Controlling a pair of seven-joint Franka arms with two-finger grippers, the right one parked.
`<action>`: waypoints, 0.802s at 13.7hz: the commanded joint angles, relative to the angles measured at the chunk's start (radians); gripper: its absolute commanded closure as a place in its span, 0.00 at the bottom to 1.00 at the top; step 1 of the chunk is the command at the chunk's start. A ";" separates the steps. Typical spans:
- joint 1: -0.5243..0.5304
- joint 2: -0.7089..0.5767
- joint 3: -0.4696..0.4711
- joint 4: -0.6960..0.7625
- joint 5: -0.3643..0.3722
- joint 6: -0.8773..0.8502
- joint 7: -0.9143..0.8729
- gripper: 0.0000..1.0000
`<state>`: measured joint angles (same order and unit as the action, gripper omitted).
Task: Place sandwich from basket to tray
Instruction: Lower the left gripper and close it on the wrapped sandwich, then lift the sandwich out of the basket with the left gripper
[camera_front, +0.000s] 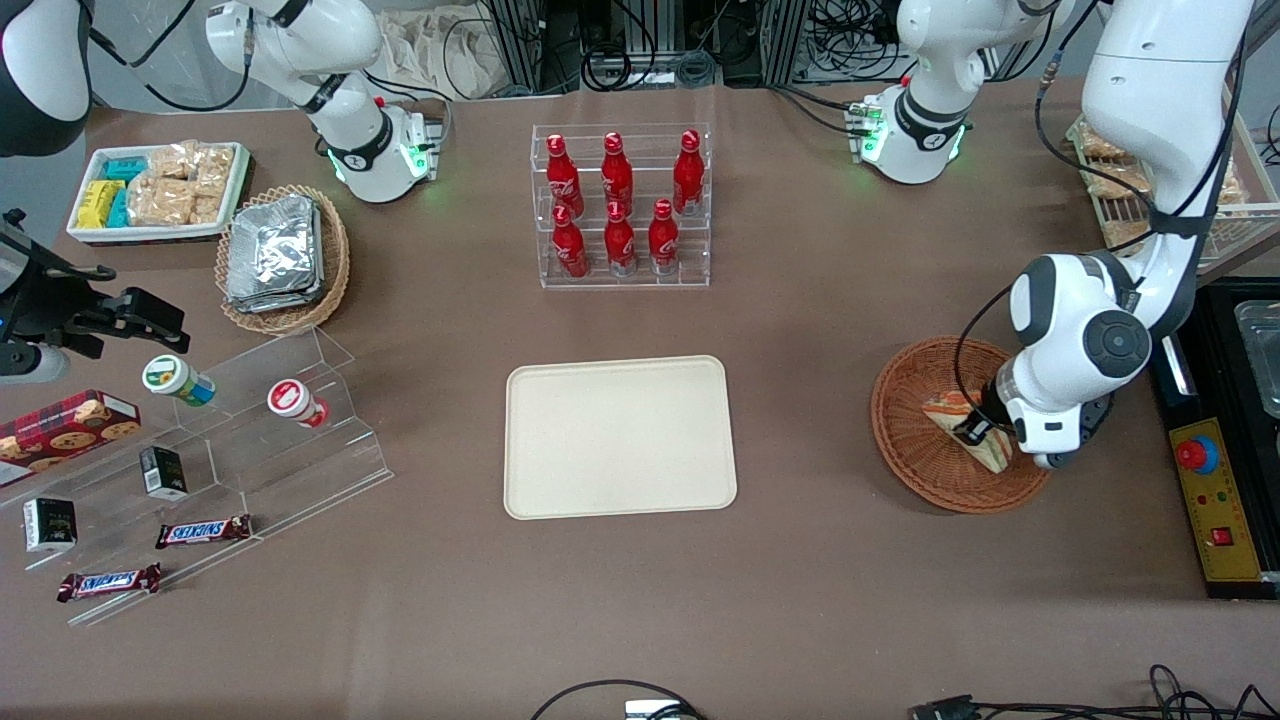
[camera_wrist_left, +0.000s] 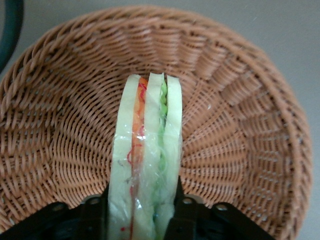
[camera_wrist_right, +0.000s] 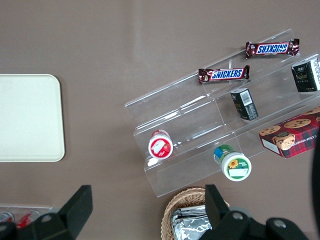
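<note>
Robot lab w/ mock shop table (camera_front: 800, 600)

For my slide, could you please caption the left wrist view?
Gripper fingers closed on the wrapped sandwich inside the wicker basket.

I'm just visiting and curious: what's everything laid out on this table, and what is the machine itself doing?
sandwich: one, pale bread with orange and green filling, in the basket
basket: one, reddish-brown wicker, toward the working arm's end
tray: one, cream, mid-table
cola bottles: six, red, in a clear rack, farther from the camera than the tray
foil packs: silver stack, in a tan basket
snack bin: one, white
Snickers bars: two, on clear steps
gripper: one, in the basket, fingers either side of the sandwich
</note>
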<state>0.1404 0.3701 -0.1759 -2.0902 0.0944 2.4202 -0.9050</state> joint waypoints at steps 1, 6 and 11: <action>-0.002 -0.002 -0.004 0.058 0.018 -0.054 -0.020 1.00; -0.015 -0.005 -0.017 0.358 0.019 -0.460 -0.002 1.00; -0.021 -0.003 -0.097 0.711 0.018 -0.804 0.132 1.00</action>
<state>0.1254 0.3498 -0.2302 -1.5209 0.0980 1.7220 -0.8164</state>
